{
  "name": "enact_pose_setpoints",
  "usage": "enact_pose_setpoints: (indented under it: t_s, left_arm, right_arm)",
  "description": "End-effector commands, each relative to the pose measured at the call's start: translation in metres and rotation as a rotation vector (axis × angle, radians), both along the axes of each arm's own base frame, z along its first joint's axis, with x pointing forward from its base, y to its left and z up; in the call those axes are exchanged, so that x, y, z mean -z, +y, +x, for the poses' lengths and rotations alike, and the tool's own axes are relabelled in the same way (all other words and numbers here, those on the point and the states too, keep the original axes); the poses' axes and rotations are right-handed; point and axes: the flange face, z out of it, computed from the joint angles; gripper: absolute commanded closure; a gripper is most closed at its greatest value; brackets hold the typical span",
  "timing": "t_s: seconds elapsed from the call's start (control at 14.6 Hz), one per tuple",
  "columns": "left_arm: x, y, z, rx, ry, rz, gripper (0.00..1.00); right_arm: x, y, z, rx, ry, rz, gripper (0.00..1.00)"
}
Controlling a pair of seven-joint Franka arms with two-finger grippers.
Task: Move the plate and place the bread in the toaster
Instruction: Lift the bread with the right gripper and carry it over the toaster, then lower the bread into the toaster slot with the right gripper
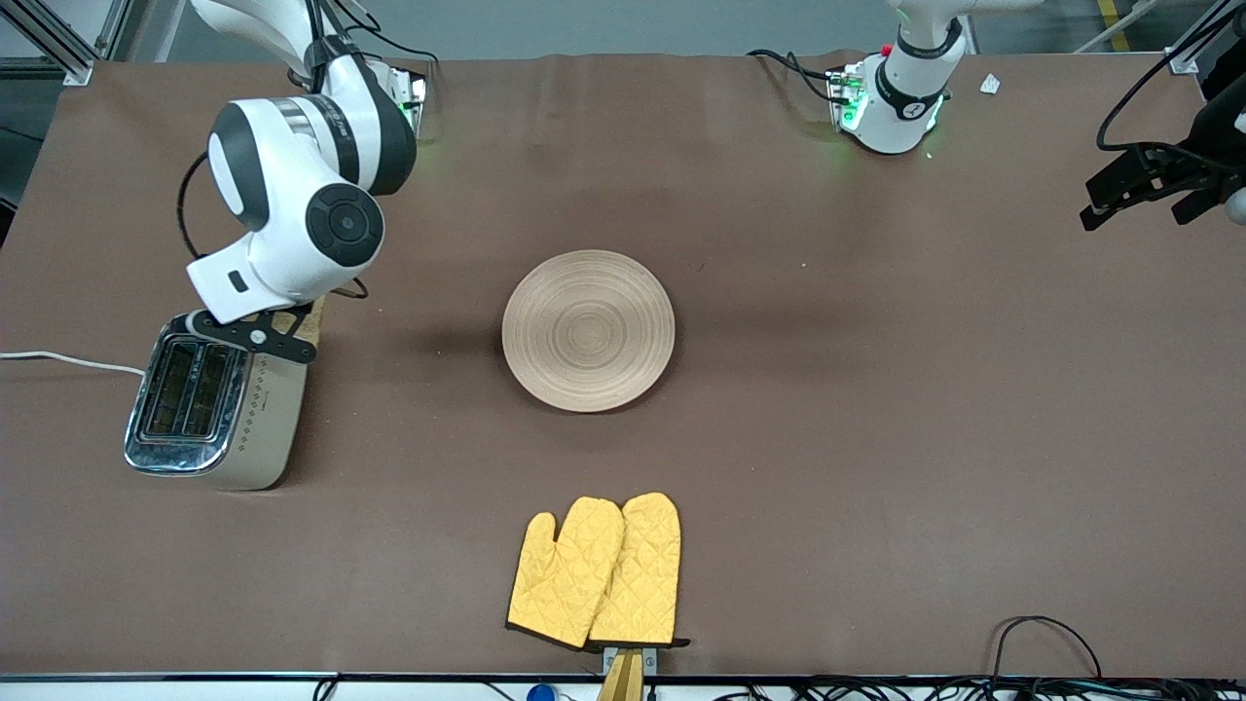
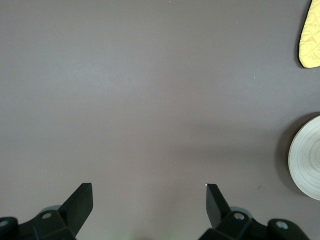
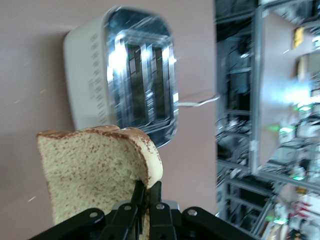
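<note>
My right gripper [image 3: 148, 192] is shut on the bread [image 3: 95, 175], a speckled light-brown slice held upright by its crust edge. It hangs over the end of the beige toaster [image 1: 209, 404] that lies toward the robots; both chrome slots [image 3: 142, 82] look empty. In the front view the right gripper [image 1: 277, 336] shows plainly under its white wrist. The round wooden plate [image 1: 588, 329] lies bare at mid-table. My left gripper [image 2: 149, 200] is open and empty, held high over the left arm's end of the table [image 1: 1149, 185].
A pair of yellow oven mitts [image 1: 596, 572] lies near the front edge, nearer to the camera than the plate. The toaster's white cord [image 1: 68, 360] runs off the right arm's end of the table. The left wrist view shows the plate's rim [image 2: 307, 157] and a mitt tip [image 2: 311, 35].
</note>
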Motion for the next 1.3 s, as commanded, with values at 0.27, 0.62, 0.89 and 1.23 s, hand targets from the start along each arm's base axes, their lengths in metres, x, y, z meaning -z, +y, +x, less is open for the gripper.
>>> enact_pose_setpoints:
  t_s: [0.27, 0.62, 0.89, 1.23]
  left_arm:
    - [0.004, 0.007, 0.008, 0.008, -0.013, -0.006, 0.0]
    - [0.005, 0.011, 0.011, 0.0, -0.025, -0.005, 0.0]
    - [0.004, 0.017, 0.01, -0.011, -0.027, -0.002, 0.0]
    - [0.003, 0.018, 0.008, -0.011, -0.022, -0.001, 0.0]
  right_arm:
    - [0.0, -0.033, 0.025, -0.078, -0.069, -0.227, 1.0]
    - [0.011, -0.08, 0.048, -0.061, -0.097, -0.207, 1.0]
    - [0.023, -0.09, 0.061, -0.03, -0.112, -0.201, 1.0]
    - [0.045, -0.087, 0.072, -0.016, -0.111, -0.196, 1.0]
